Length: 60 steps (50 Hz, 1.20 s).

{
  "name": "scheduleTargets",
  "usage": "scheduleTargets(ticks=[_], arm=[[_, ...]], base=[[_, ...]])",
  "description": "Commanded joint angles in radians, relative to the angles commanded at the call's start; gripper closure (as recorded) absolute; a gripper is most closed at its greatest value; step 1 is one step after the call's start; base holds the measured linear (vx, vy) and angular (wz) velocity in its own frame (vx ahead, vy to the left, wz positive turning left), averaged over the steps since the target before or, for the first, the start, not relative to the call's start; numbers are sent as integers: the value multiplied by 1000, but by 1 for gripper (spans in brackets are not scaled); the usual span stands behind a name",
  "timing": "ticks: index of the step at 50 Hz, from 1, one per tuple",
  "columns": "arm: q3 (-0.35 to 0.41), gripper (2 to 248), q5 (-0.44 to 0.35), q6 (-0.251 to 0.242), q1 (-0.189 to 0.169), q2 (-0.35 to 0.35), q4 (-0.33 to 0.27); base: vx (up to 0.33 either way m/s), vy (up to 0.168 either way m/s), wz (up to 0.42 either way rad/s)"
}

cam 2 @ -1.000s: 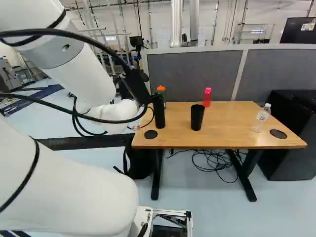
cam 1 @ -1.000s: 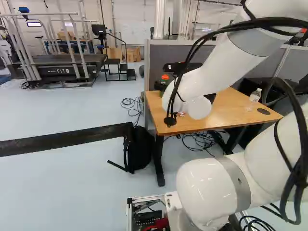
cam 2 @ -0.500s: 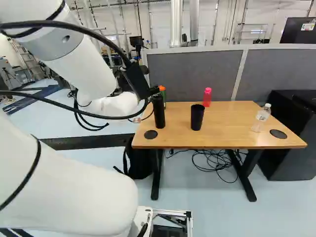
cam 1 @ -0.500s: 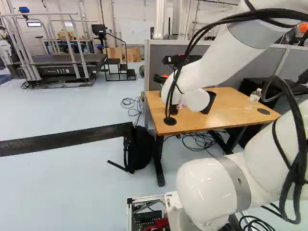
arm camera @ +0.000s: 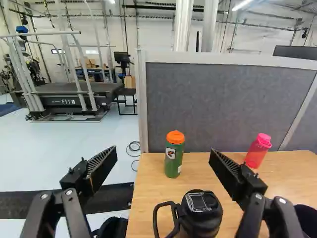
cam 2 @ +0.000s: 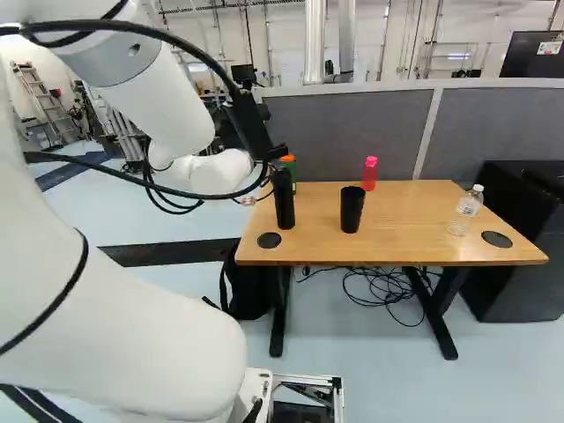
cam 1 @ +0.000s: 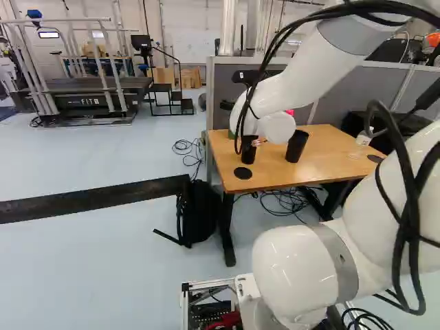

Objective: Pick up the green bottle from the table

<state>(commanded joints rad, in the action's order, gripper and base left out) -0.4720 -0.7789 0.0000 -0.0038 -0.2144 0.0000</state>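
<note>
In the wrist view, my fingers [arm camera: 101,167] are spread wide, with nothing gripped between them. The green bottle [arm camera: 173,158] stands upright on the tabletop [arm camera: 148,208] ahead of them, within the line of their gap. Nearer to me, low between my fingers, is a black flask [arm camera: 198,213] with a loop handle; the pink bottle [arm camera: 259,150] stands off to one side, and a dark cup [arm camera: 306,220] sits close beyond one finger. I judge the green bottle to be soft-walled plastic, hard to break but ready to dent if I squeeze hard. I cannot tell how full it is, so I should expect some weight and perhaps a slick wall. I would take it round the green body, below the orange cap, where both pads can meet it squarely.

In the left base view, my arm [cam 1: 309,75] reaches over the near corner of the tabletop and hides nearly all of the green bottle.

In the right base view, the green bottle is just behind the black flask, its orange cap showing. That flask is my main worry: a low approach could topple it, so I should pass above, then lower beyond it.
</note>
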Motion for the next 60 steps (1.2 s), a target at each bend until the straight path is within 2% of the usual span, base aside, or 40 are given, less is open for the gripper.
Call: scheduleTargets(ticks=[17,34,60], arm=[[-99,2,88,0,-24,70,0],[-192,2,209,0,-44,163,0],[-331,2,374,0,-53,300,0]], base=[[0,0,0],[0,0,0],[0,0,0]])
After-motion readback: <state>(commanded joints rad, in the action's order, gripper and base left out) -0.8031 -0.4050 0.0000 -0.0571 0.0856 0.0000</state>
